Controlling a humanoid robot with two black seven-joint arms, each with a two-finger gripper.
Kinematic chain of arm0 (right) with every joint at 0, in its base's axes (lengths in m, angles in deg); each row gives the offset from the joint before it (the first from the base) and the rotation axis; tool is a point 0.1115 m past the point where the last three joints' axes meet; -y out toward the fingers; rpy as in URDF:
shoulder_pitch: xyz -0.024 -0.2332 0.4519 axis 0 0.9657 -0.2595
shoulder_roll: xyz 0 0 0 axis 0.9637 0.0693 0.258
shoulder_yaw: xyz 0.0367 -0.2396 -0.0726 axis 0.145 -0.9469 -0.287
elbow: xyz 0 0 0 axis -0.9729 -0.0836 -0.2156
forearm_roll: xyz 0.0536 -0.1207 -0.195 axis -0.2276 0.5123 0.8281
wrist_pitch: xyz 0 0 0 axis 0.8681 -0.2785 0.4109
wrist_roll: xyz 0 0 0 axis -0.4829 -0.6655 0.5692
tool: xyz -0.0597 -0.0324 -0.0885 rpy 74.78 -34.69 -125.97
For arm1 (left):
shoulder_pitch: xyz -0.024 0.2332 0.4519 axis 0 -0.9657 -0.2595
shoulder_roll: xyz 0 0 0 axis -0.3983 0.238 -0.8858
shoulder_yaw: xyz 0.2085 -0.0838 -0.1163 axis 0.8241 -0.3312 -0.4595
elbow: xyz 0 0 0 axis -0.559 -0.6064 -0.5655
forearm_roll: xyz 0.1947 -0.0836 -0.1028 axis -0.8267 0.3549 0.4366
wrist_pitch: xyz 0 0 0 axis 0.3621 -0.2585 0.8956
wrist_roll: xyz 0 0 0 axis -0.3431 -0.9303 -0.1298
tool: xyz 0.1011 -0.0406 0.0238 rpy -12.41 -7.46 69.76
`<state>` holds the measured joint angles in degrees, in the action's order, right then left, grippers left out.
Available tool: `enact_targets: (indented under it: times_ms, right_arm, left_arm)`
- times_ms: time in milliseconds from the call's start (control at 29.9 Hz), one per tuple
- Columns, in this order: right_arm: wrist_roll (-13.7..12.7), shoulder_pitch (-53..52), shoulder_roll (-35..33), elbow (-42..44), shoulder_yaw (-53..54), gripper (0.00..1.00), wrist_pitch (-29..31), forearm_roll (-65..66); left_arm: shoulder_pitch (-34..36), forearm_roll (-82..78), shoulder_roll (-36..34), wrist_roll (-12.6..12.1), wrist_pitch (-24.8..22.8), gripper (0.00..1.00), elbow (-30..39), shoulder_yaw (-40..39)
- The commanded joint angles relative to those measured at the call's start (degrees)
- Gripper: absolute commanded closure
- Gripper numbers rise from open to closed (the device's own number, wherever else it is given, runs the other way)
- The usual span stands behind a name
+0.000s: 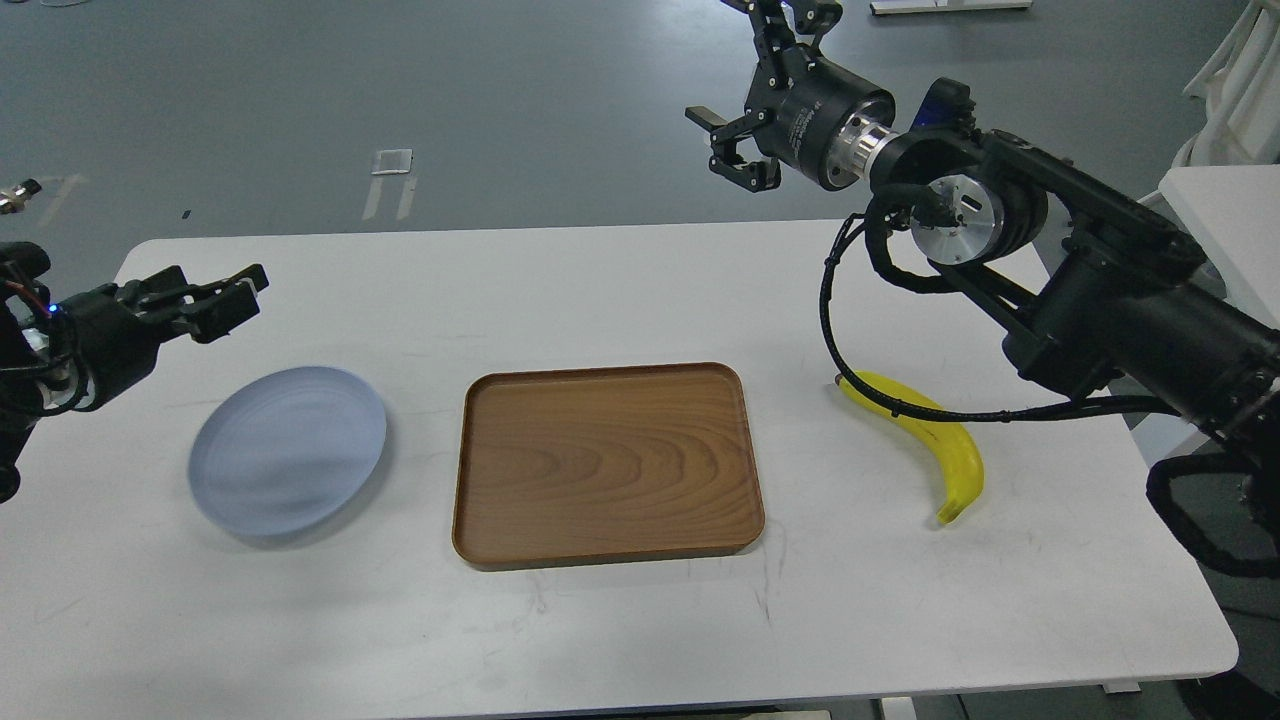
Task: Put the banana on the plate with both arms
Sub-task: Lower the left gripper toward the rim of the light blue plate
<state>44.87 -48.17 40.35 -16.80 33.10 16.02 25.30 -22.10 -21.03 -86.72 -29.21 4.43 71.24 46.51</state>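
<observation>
The yellow banana [958,462] lies on the white table [620,290], right of the wooden tray, with its dark tip toward the tray. A black cable of my right arm crosses over it. The pale blue-grey plate [288,450] lies on the left of the table with nothing on it. My left gripper [228,292] hovers low at the far left, just behind the plate; it is slightly open and holds nothing. My right gripper [745,95] is raised high above the table's far edge, well behind the banana. It is open and holds nothing, and its upper fingers are cut off by the top of the view.
A rectangular brown wooden tray [605,465] with nothing in it lies in the middle, between plate and banana. My right arm's thick links [1120,310] hang over the table's right side. Another white table [1225,225] stands beyond the right edge.
</observation>
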Motion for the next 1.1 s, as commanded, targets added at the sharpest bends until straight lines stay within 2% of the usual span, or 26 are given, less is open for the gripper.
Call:
enact_targets:
  times_ms: [0, 67, 367, 601, 1069]
  right_arm:
    - [0.0, -0.2, 0.2, 0.1, -0.4, 0.0, 0.0, 0.0]
    - [0.0, -0.2, 0.3, 0.1, -0.5, 0.0, 0.0, 0.1]
    - [0.0, -0.3, 0.3, 0.1, -0.5, 0.0, 0.0, 0.1]
    - [-0.3, -3.7, 0.3, 0.4, -0.6, 0.0, -0.1, 0.1]
    - [-0.6, -6.3, 0.4, 0.4, -2.1, 0.0, -0.2, 0.0]
  left_arm:
    - [-2.2, -0.1, 0.0, 0.2, 0.5, 0.11, -1.9, 0.2]
    - [-3.5, -0.3, 0.2, 0.4, 0.6, 0.14, -4.0, 0.2]
    - [-5.8, -0.9, 1.3, 0.2, 0.6, 0.14, -7.0, 0.2]
    - [-8.5, -0.9, 6.3, -0.1, 0.7, 0.13, -11.9, 0.3]
    - [-9.6, -0.9, 6.6, -0.3, 0.7, 0.13, -12.0, 1.8]
